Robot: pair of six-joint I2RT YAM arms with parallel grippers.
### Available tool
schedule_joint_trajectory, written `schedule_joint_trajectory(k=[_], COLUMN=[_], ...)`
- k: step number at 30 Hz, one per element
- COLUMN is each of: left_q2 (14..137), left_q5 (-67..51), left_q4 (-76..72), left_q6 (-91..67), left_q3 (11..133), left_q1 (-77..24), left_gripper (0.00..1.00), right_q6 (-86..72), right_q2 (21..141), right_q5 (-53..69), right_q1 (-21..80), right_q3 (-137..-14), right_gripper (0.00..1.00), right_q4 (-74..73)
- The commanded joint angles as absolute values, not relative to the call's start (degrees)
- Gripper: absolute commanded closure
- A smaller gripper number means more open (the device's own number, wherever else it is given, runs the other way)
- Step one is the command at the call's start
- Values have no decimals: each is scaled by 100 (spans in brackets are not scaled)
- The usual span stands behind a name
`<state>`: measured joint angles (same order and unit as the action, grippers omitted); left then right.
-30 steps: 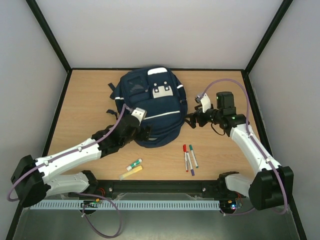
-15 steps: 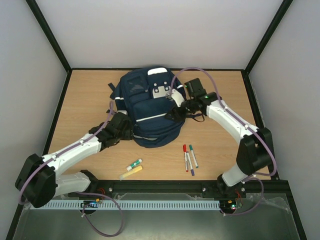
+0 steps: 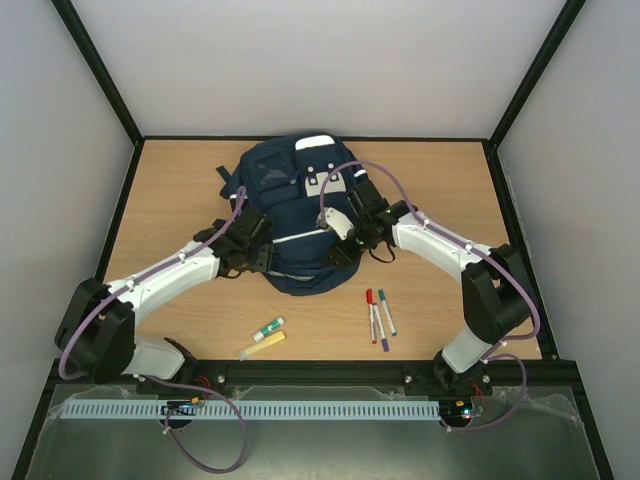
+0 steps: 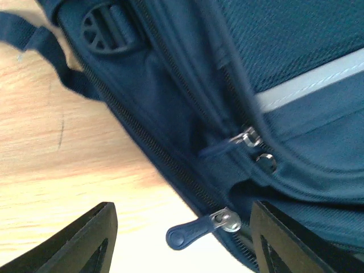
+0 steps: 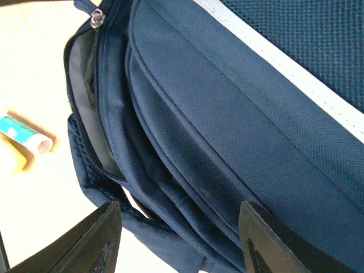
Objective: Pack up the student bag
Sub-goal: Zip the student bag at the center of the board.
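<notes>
The student bag (image 3: 285,190) is matt navy woven cloth, coarse-meshed in places, with a smooth pale stripe (image 4: 310,85). Its zip slider (image 4: 226,219) is shiny metal. The counter (image 3: 175,200) is smooth light wood.

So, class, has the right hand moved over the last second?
Yes: the right hand swung left from beside the student bag over its front, farther from the table's right edge.

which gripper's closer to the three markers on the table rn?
Right. The right gripper is over the near front of the student bag, just beyond the markers. The left gripper is at the bag's opposite edge, clearly farther away.
</notes>
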<state>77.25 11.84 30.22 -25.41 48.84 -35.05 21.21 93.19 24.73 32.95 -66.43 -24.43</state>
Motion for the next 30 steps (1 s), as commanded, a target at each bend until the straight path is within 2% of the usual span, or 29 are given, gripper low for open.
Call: schedule_joint_trajectory(k=[1, 7, 13, 20, 24, 30], left_q2=[8188, 8267, 8218, 8251, 8173, 7753], left_q5=[861, 184, -129, -1188, -1431, -1179], left_q4=[3708, 3299, 2712, 1893, 1605, 1497], left_q6=[-2179, -2258, -2252, -2202, -2194, -2186], left_q3=[5481, 5359, 5021, 4570, 4450, 4350], left_q1=[-3411, -3034, -2953, -3039, -3293, -3542], left_gripper=[35, 32, 27, 33, 36, 41], right_q6=[2113, 2090, 1704, 1252, 1157, 1210], right_q2=[9323, 9535, 10009, 10361, 10322, 10204], right_q5=[2318, 2130, 1156, -344, -308, -94], right_q1=[3305, 3305, 3305, 3130, 2915, 2865], right_q3=[-6530, -6453, -6619, -6753, -6745, -6732], right_gripper=[43, 43, 44, 46, 46, 46], right_q4=[-2473, -2438, -2380, -2211, -2193, -2232])
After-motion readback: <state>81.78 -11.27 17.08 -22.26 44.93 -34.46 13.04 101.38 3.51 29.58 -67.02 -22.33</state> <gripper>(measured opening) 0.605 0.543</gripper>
